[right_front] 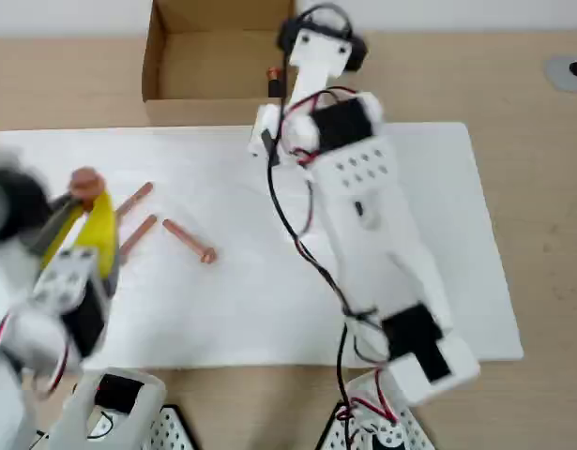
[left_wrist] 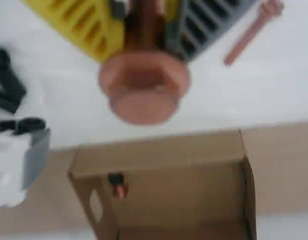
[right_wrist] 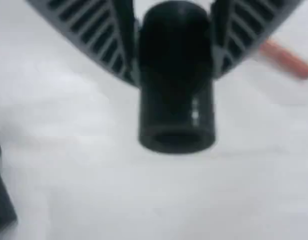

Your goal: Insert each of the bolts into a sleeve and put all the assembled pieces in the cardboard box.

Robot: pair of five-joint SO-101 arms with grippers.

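Held bolt (right_front: 85,182), copper, flanged head outward: clamped by its shank in the left pincer (left_wrist: 143,50), between a yellow finger (left_wrist: 78,22) and a grey one. In the high view it sits at the left edge of the frame, over the white mat (right_front: 269,309). Three more bolts lie flat on the mat just right of it: first loose bolt (right_front: 134,200), second loose bolt (right_front: 138,234) below it, third loose bolt (right_front: 189,241) further right, apart from the other two. Black sleeve (right_wrist: 176,105): clenched in the right pincer (right_wrist: 176,77), open end toward the mat. Cardboard box (right_front: 204,112): open, upper centre-left of the high view, on the tan surface (right_front: 541,187), just beyond the mat's far edge. One assembled piece (right_front: 274,81), copper and black, lies inside against the box's right side.
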